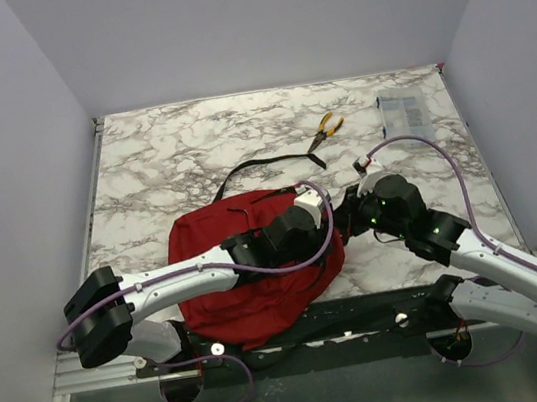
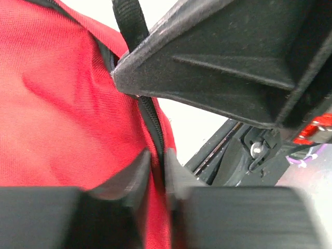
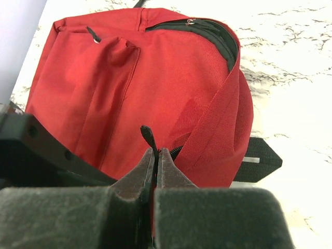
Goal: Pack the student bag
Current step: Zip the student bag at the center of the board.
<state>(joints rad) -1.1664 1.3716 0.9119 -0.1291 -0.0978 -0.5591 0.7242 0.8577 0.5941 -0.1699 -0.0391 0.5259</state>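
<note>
The dark red student bag [image 1: 247, 290] lies flat near the table's front edge, under my left arm. My left gripper [image 1: 319, 216] is at the bag's right edge; in the left wrist view [image 2: 157, 162] it is shut on the red fabric and black zipper seam [image 2: 150, 116]. My right gripper [image 1: 347, 218] meets it from the right. In the right wrist view [image 3: 155, 155] it is shut on a black zipper pull tab [image 3: 147, 135] of the bag [image 3: 155, 78]. The main zipper [image 3: 212, 33] gapes open along the bag's far corner.
A black strap [image 1: 263, 164] trails from the bag across the marble table [image 1: 162, 166]. Yellow-handled pliers [image 1: 325, 130] and a clear plastic case [image 1: 404, 112] lie at the back right. My left gripper's black fingertip sticks out beside the bag.
</note>
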